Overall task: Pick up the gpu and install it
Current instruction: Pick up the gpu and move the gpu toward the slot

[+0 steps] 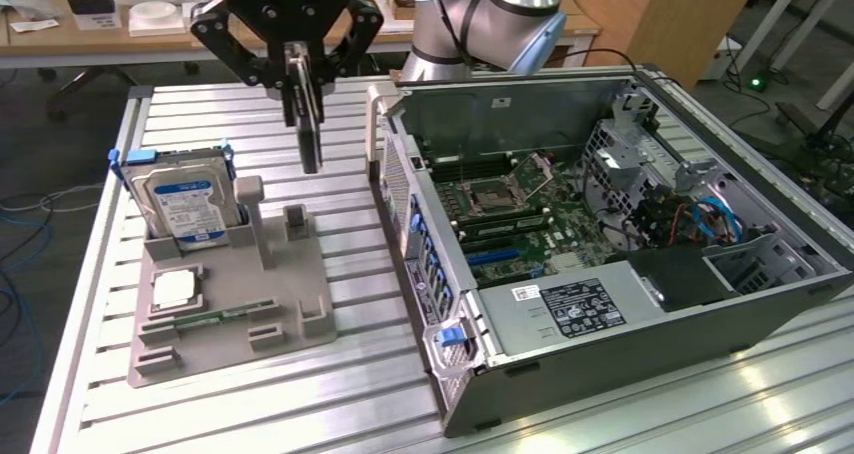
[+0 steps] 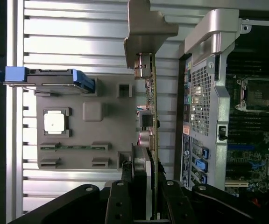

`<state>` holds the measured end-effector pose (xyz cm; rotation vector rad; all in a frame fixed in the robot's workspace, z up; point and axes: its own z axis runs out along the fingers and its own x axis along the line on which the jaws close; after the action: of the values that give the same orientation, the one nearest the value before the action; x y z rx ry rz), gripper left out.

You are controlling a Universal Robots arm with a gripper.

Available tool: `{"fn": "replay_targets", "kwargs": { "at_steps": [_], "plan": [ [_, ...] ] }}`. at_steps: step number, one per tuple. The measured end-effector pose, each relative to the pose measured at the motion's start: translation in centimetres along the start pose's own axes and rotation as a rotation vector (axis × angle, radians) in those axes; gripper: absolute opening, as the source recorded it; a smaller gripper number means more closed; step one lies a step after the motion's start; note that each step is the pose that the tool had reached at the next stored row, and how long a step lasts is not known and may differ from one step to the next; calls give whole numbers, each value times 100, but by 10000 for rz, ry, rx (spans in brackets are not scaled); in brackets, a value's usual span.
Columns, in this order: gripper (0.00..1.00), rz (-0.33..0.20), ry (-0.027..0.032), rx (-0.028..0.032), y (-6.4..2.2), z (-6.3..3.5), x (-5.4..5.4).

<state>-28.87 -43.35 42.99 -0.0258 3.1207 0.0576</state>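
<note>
Gpu [image 1: 310, 139]: upper left-centre of the exterior view, hanging upright and edge-on, lifted clear of the table, between grey holder and case.
Gripper [image 1: 304, 84]: fingers clamped on the card's upper end.
Grey holder [image 1: 227, 304]: lower left, carrying a blue-labelled hard drive [image 1: 187, 204].
Open computer case [image 1: 747, 304]: right half, motherboard [image 1: 521, 214] exposed.
Slatted metal table [image 1: 334, 394]: beneath everything.

Exterior view: the top edge cuts off the arm [image 1: 494, 14]; the gpu [image 1: 311, 139] hangs edge-on, its upper end hidden in the gripper [image 1: 302, 79] clamping it. The hard drive [image 1: 187, 199] has its lower part hidden in the holder [image 1: 267, 274]. The power supply label [image 1: 574, 309] is too small to read. Wrist view: the right edge cuts off the case [image 2: 209, 93].
</note>
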Motion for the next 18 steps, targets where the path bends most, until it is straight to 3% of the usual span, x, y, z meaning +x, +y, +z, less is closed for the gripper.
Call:
{"fn": "replay_targets", "kwargs": {
  "at_steps": [8, 18],
  "plan": [
    [28, -195, 8, -7, -2, 3, -143],
    [28, -196, 9, -6, -7, 9, -422]
  ]
}}
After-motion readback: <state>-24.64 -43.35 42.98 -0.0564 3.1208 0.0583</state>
